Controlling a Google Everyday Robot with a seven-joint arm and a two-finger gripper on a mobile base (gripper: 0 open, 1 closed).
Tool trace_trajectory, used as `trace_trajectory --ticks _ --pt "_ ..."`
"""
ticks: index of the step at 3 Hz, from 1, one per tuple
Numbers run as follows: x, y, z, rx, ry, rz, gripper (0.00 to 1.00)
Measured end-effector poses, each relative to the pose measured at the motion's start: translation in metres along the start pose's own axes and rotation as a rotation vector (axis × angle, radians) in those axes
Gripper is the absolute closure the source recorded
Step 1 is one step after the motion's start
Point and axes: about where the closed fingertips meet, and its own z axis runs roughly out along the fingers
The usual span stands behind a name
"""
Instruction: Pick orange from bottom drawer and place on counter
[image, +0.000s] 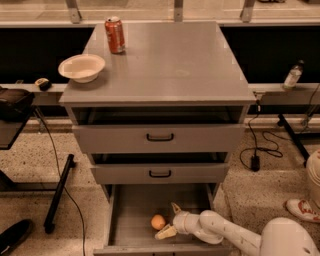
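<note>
The orange (158, 221) lies on the grey floor of the pulled-out bottom drawer (131, 210), at about its middle. My gripper (169, 220) reaches in from the lower right on a white arm and sits just to the right of the fruit. It is open, with one pale finger (176, 208) above and the other below, and the fruit is at the mouth of the gap, not held. The counter (170, 60) is the broad grey cabinet top above.
A red soda can (115, 34) and a white bowl (81, 67) stand on the counter's left side. Two shallower drawers with black handles (160, 137) overhang the bottom drawer. Cables, a black stand leg (59, 192) and a bottle (293, 75) surround the cabinet.
</note>
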Motion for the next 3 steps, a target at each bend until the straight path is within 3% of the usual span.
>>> trace_trajectory --ticks 1,2,3 --pt "0.007 0.0 0.008 -0.047 -0.048 0.028 0.0" --pt "0.005 0.004 0.021 -0.089 -0.058 0.022 0.16" --pt "0.008 0.006 0.036 -0.126 -0.038 0.031 0.39"
